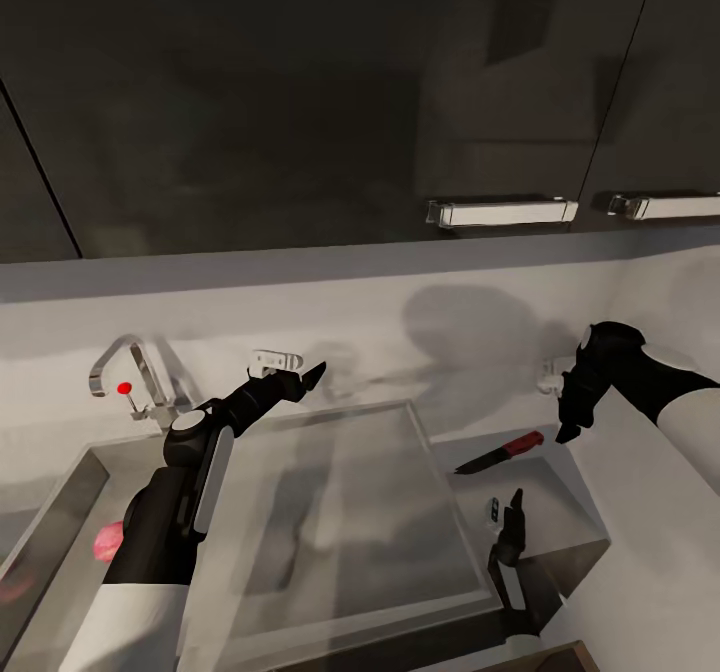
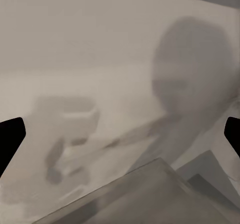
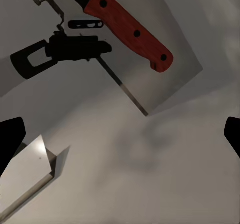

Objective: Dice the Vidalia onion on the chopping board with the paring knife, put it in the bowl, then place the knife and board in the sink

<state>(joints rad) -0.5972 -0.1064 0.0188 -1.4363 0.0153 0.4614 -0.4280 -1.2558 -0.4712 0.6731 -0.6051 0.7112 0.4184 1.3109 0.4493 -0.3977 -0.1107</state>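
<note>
The paring knife (image 1: 500,454), with its red handle and dark blade, lies flat on the grey surface right of the sink's drainboard (image 1: 340,472). My right gripper (image 1: 570,424) hangs open just right of and above the handle, which shows close up in the right wrist view (image 3: 131,31), ahead of the open gripper (image 3: 120,139). A pinkish Vidalia onion (image 1: 105,544) sits in the sink basin (image 1: 90,464), partly behind my left arm. My left gripper (image 1: 305,377) is open over the drainboard's far edge, facing the wall (image 2: 120,134). The bowl is out of view.
The chrome tap (image 1: 125,372) with a red dot stands behind the basin. Glossy black upper cabinets (image 1: 300,102) with steel handles hang overhead. A dark shape (image 1: 508,542), perhaps a reflection, lies near the knife. A thin brown strip (image 1: 565,658) at the bottom edge cannot be identified.
</note>
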